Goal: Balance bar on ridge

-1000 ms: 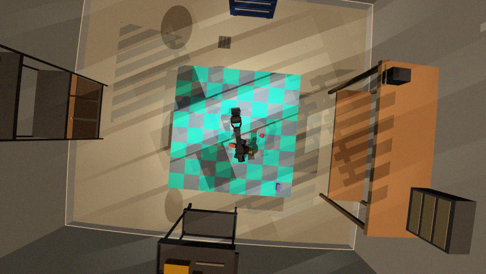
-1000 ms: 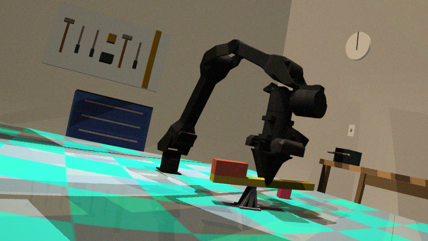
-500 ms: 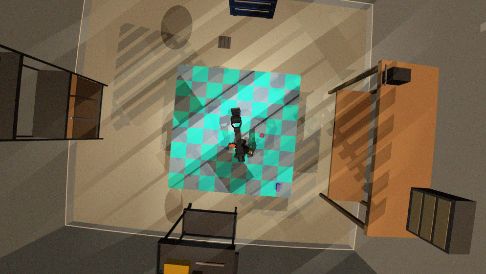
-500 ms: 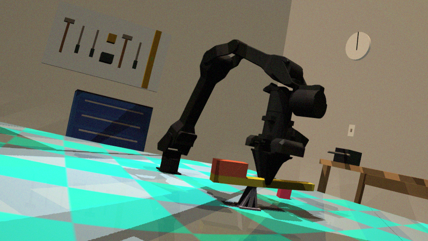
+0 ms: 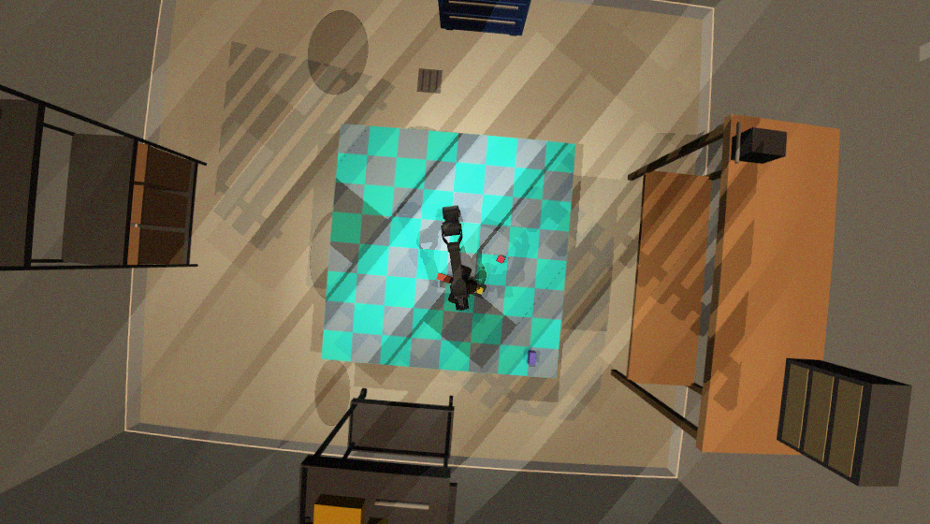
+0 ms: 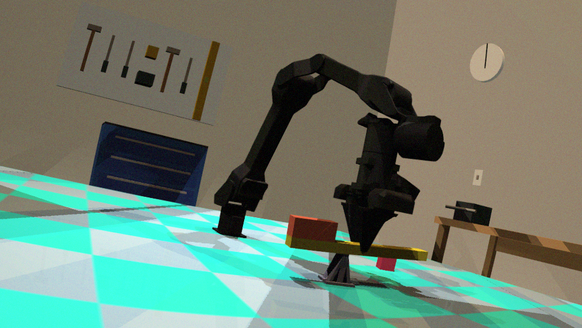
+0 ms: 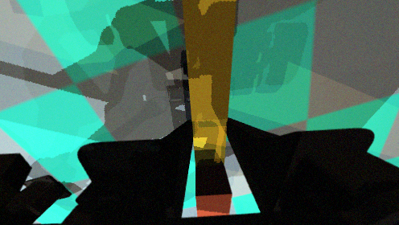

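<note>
Bar [image 6: 354, 248] lies near level across ridge [image 6: 338, 270], pincer [image 6: 363, 249] clamped.

Obstacles around the ridge
A small red cube [image 6: 386, 263] sits near the dark wedge-shaped ridge [image 6: 338, 270], behind the yellow bar; the nearer checkered table [image 6: 122, 277] offers open passage.

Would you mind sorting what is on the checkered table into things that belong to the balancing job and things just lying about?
Part of the job:
- yellow bar with the red block on one end
- dark ridge under the bar
- end effector, shut on the bar

Just lying about:
- small red cube behind the bar
- small purple block near the table's corner
</note>
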`<state>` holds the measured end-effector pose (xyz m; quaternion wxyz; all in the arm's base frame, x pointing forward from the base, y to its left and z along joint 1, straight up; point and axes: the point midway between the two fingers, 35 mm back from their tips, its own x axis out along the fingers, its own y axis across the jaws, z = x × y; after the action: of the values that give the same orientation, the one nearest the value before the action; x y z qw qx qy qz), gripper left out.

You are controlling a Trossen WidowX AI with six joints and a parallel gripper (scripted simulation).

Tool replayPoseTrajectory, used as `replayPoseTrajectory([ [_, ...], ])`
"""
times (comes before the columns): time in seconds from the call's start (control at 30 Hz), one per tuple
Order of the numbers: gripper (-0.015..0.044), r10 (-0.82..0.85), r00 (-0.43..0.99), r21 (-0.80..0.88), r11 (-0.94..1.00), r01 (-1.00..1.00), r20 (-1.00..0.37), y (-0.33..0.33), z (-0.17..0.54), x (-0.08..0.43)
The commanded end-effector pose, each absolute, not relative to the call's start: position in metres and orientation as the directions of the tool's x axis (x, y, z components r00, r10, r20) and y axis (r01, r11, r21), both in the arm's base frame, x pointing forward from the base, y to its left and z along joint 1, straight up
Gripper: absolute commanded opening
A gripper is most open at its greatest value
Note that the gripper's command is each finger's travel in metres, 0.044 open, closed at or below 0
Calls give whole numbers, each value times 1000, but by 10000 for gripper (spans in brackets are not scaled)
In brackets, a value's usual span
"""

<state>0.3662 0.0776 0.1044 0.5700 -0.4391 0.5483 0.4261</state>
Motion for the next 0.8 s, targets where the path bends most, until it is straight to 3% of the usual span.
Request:
replayPoseTrajectory([
  [0.0,0,8,36,-33,252,-967,-999,78,103,366],
  [0.77,0,8,36,-33,252,-967,-999,79,101,366],
])
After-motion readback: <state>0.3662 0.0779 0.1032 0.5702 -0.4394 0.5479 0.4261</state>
